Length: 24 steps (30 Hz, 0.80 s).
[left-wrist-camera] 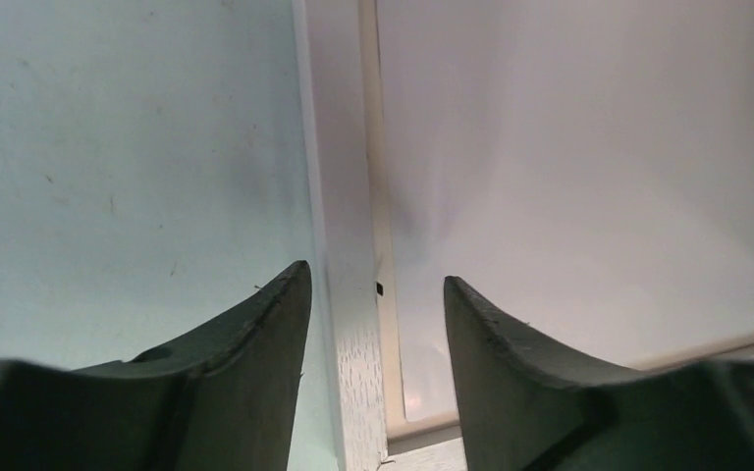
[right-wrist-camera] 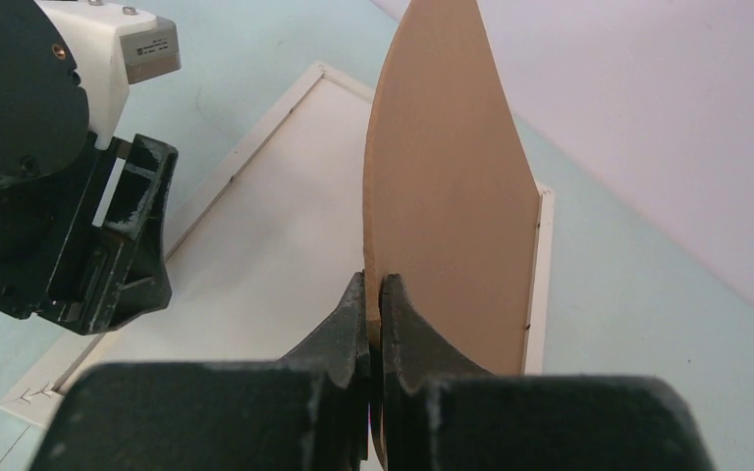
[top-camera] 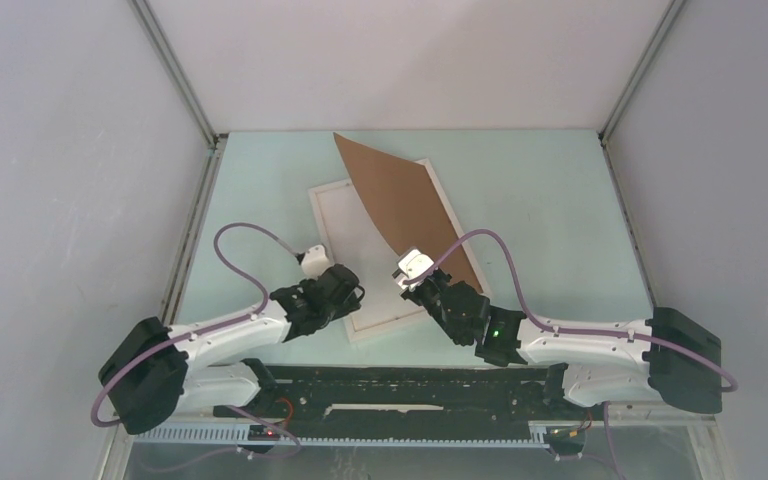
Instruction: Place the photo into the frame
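The white frame [top-camera: 321, 222] lies flat on the pale green table. A plain white sheet [top-camera: 355, 240] fills its recess. No printed picture shows, so I cannot tell whether this sheet is the photo lying face down. My left gripper [top-camera: 355, 295] hovers open over the frame's near left rim [left-wrist-camera: 339, 196], one finger on each side of the rim and nothing held [left-wrist-camera: 376, 285]. My right gripper [right-wrist-camera: 373, 285] is shut on the near edge of the brown backing board [right-wrist-camera: 447, 177]. The board stands tilted up off the frame's right side [top-camera: 400, 195].
Grey enclosure walls [top-camera: 80, 150] close in the table on the left, back and right. The black rail [top-camera: 410, 385] with the arm bases runs along the near edge. In the right wrist view, the left gripper's body [right-wrist-camera: 79, 196] sits close to the raised board.
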### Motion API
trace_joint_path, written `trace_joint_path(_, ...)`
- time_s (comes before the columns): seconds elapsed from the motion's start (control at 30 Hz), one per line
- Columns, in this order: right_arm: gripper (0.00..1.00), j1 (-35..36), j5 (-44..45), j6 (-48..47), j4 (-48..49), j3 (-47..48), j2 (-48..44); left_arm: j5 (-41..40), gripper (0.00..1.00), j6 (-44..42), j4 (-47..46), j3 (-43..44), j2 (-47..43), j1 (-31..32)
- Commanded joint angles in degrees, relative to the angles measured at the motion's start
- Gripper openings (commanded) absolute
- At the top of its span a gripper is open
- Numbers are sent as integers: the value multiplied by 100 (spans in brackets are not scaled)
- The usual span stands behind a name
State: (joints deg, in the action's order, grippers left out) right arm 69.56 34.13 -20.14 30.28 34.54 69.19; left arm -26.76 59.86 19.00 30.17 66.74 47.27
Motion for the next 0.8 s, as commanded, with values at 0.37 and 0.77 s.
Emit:
trace_joint_path(0.37, 0, 72, -328, 1233, -357, -215, 148, -435, 46, 246, -24, 69, 223, 87)
trace_joint_path(0.77, 0, 85, -302, 1250, -388, -220, 149, -478, 24, 205, -58, 24, 344, 84)
